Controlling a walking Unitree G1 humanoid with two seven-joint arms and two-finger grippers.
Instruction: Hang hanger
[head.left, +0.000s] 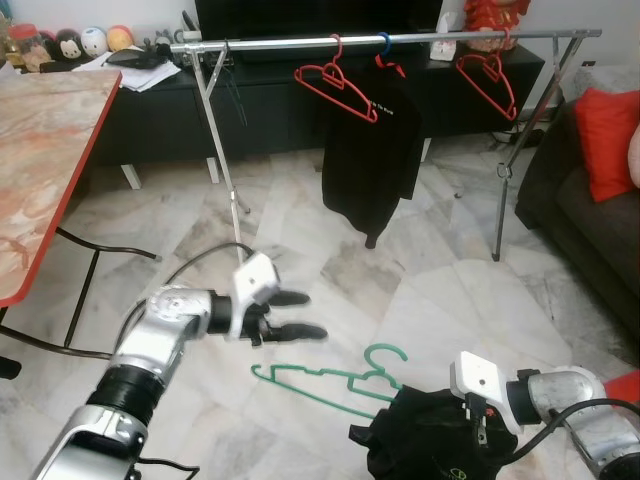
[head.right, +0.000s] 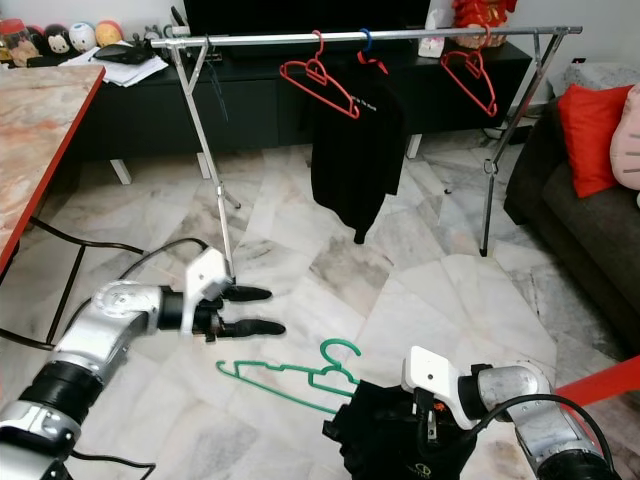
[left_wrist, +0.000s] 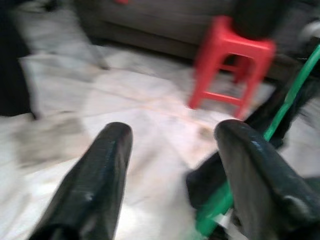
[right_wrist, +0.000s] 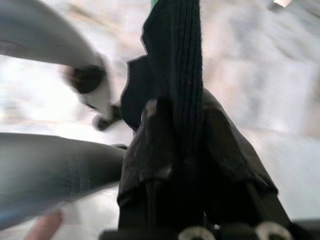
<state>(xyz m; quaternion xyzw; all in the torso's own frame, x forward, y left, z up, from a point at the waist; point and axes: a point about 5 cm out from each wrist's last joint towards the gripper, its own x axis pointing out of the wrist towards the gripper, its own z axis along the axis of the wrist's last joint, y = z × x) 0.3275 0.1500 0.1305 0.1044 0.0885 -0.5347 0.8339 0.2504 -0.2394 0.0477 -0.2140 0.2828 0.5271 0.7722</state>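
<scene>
Nearest the camera, the right gripper (head.left: 482, 424) is pinched on the black garment (head.left: 425, 440) held up off the floor, while the left gripper (head.left: 302, 315) hovers spread just above the green hanger (head.left: 330, 380). That hanger is held up off the marble floor (head.left: 420, 290), partly inside the garment. Judging by this, hanging is under way: the hanger is already lifted with the garment and must still be hooked onto the metal rail (head.left: 400, 40), well apart from it.

I'm looking into a home living room: pale marble floor (head.left: 430, 290), a dark sofa (head.left: 590, 215) with a red cushion (head.left: 607, 140), a low black TV cabinet (head.left: 270, 95), a metal clothes rail (head.left: 380, 40), and probably a red plastic stool (left_wrist: 232, 65), though blurred.
</scene>
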